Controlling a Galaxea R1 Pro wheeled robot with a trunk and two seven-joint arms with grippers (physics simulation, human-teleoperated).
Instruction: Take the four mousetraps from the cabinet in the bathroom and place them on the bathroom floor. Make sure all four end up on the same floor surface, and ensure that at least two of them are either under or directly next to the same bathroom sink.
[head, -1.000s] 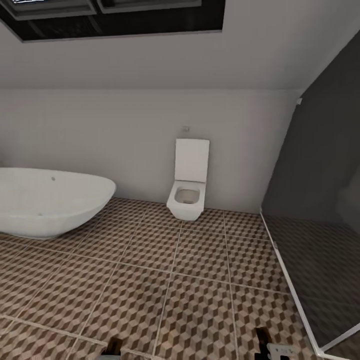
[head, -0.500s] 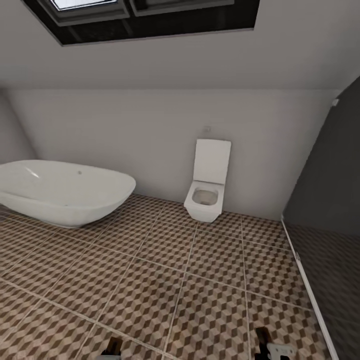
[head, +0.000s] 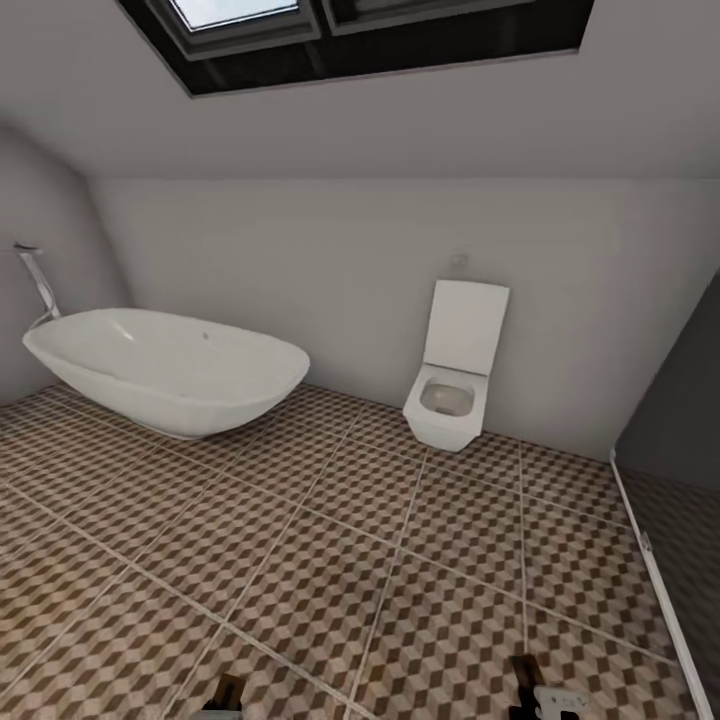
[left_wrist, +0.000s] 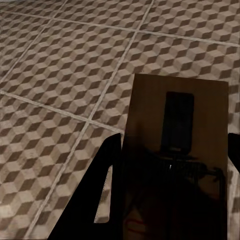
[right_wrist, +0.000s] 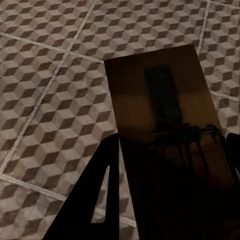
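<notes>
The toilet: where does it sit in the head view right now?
The toilet stands against the back wall, right of centre in the head view, on the bathroom floor, with the bathtub to its left and a dark partition at right.

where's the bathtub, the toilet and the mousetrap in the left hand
bathtub (head: 175, 385), head view, on its outer white side wall
toilet (head: 447, 400), head view, on the bowl's rim
mousetrap (left_wrist: 175, 150), left wrist view, on the tan board between the hand's fingers
</notes>
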